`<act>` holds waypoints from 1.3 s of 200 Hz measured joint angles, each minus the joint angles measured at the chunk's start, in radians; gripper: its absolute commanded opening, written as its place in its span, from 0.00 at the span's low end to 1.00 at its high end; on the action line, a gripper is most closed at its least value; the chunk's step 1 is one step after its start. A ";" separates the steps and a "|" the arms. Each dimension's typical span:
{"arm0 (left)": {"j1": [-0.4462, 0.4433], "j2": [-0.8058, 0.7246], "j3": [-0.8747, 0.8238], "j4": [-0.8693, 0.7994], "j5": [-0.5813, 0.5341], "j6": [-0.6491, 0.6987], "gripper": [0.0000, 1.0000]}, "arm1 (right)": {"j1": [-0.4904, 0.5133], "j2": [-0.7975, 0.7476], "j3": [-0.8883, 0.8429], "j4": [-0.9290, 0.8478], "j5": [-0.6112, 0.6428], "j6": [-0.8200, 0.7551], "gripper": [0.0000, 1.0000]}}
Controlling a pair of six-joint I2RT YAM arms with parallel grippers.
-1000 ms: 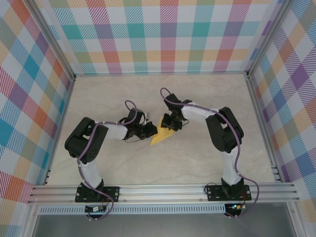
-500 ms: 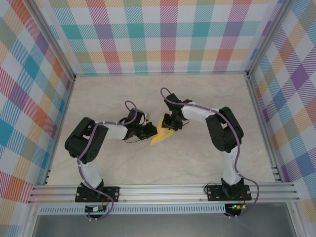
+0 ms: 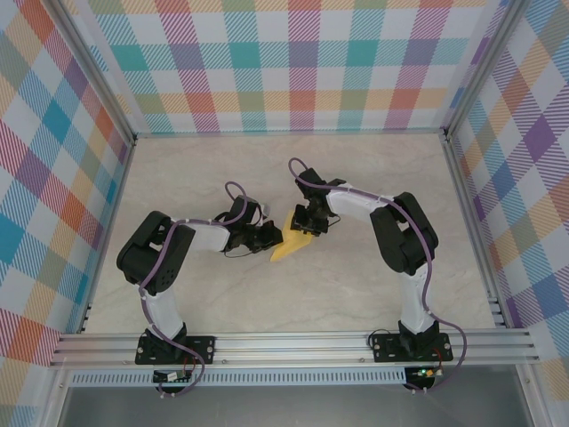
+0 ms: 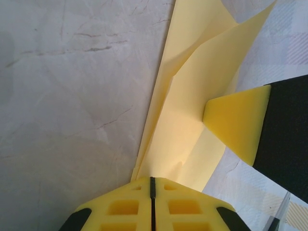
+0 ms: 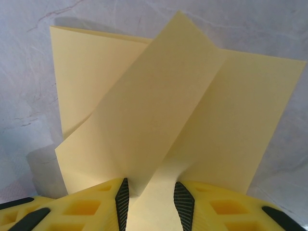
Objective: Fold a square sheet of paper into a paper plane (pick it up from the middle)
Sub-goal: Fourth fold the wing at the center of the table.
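**Tabletop** [image 3: 373,285]: pale, marbled surface, closed in on the far, left and right sides by checked panels [image 3: 302,62].

**Arms:** My left arm [image 3: 160,258] comes up from the near edge on the left and reaches toward the middle of the tabletop. My right arm [image 3: 404,236] comes up from the near edge on the right and bends back toward the same spot. The two wrists meet there, almost touching.

**Square sheet of paper** [image 3: 290,245]: yellow and already creased into a narrower, pointed shape. It lies about midway between the left and right edges of the tabletop, directly between my two grippers, with its point toward the near left corner. In the left wrist view it shows several layers with long fold lines. The lower layers lie flat on the tabletop and one flap is lifted clear of them.

**Left gripper** [image 4: 152,182]: jaws together, with no gap at the seam. The tips sit at the edge of the paper, which spreads out on both sides of the seam. I cannot tell whether a layer is pinched between them.

**Right gripper** [image 5: 150,195]: jaws partway closed but not clamped on the lifted flap. The flap rises out of the gap but does not reach the right-hand dark pad. In the left wrist view, one of this gripper's fingertips [image 4: 231,122] rests against the flap's edge.
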 measured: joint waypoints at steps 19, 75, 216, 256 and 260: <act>0.000 0.000 0.000 -0.001 0.000 0.006 0.08 | 0.000 0.000 0.000 0.000 0.000 0.000 0.35; 0.000 0.000 0.002 -0.008 -0.001 0.010 0.07 | 0.000 0.006 0.010 -0.012 0.000 0.000 0.35; -0.005 0.010 0.060 -0.126 -0.003 0.133 0.04 | -0.001 -0.254 -0.256 0.282 -0.058 -0.022 0.25; -0.005 0.012 0.071 -0.146 -0.006 0.141 0.03 | -0.001 -0.207 -0.264 0.389 -0.165 -0.034 0.09; -0.005 0.013 0.071 -0.146 -0.006 0.141 0.03 | -0.001 -0.197 -0.265 0.396 -0.172 -0.034 0.09</act>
